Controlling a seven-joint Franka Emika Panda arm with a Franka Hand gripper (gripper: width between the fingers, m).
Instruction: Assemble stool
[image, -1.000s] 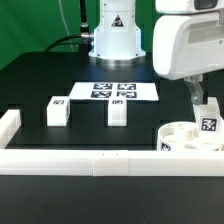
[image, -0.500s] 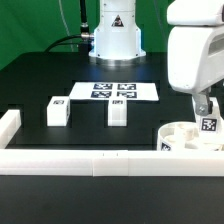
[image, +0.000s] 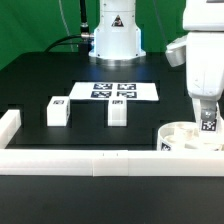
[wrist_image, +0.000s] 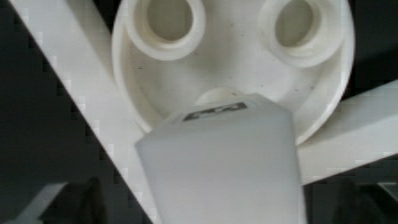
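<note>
Near the exterior view's right, seat (image: 185, 133): stiff, light plastic, we judge; lying on the counter (image: 150, 108).
leg (image: 208, 124): upright on it; we would pinch its flat sides.
tool (image: 206, 106): jaws apart, around that leg.

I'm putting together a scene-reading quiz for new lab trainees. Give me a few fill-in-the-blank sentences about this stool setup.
1. Away from the seat, ____ legs rest on the black table.
2. The marker board carries ____ printed tags.
3. The seat lies toward the exterior view's ____ side.
4. The wrist view shows ____ round sockets in the seat.

Missing words: two; four; right; two.
</note>
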